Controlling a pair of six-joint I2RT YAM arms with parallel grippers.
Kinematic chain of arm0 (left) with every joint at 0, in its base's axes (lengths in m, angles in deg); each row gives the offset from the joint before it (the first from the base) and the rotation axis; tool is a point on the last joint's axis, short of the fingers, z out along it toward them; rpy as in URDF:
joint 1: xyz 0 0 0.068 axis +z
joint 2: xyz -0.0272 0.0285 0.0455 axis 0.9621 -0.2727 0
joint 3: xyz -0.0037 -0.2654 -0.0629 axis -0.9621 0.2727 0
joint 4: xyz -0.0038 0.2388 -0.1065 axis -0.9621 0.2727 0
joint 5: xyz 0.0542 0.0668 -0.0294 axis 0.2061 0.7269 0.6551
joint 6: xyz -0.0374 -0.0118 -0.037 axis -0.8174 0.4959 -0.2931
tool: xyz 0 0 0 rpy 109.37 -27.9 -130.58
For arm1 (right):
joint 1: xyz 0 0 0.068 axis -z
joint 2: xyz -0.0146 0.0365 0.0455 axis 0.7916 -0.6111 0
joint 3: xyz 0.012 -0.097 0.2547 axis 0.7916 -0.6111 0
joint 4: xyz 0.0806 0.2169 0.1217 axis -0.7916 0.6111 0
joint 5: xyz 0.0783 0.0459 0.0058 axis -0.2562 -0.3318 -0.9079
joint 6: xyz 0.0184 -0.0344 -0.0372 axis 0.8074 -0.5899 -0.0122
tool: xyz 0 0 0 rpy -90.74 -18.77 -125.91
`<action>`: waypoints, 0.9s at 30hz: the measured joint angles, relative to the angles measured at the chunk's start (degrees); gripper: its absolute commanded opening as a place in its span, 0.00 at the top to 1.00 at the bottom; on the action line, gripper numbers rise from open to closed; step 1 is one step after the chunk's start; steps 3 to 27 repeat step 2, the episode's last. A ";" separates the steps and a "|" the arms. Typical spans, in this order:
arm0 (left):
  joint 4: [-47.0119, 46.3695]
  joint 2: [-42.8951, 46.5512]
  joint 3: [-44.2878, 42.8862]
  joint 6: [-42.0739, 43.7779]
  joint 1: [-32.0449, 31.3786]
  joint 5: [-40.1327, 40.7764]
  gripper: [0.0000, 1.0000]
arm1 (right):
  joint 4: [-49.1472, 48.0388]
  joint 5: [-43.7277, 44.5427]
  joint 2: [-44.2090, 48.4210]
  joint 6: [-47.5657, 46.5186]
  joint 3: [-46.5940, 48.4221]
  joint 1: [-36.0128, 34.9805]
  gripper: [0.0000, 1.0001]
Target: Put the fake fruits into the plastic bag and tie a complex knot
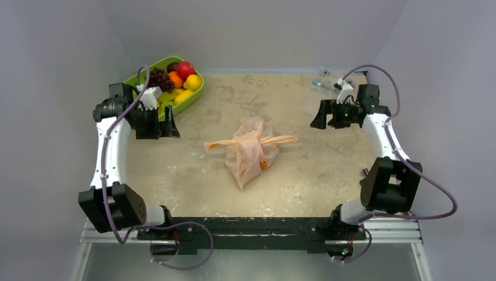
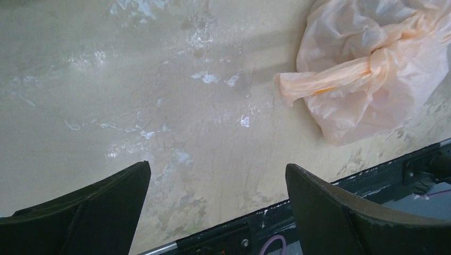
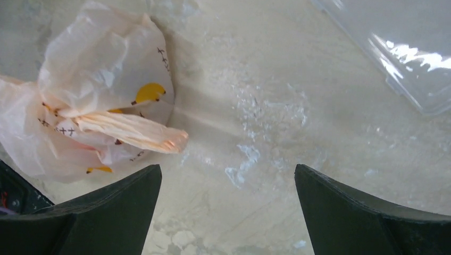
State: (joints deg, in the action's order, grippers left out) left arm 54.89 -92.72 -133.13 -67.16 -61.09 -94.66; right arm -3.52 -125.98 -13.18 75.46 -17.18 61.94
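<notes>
my left pincer (image 1: 159, 129) and right pincer (image 1: 327, 119) gape empty, flanking the plastic bag (image 1: 248, 158), since its knot (image 1: 259, 142) looks tied.

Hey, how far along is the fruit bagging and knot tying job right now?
The plastic bag lies mid-table with its handles bunched into a knot, so tying looks done. Nothing is in hand: the left gripper and right gripper have open jaws, apart from the bag. Yet several fake fruits sit in the green tray; what the bag holds I cannot tell.
</notes>
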 measured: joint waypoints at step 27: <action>-0.11 1.46 3.23 0.31 -0.17 1.11 0.00 | 0.31 2.08 1.86 -0.17 -3.65 -0.13 0.01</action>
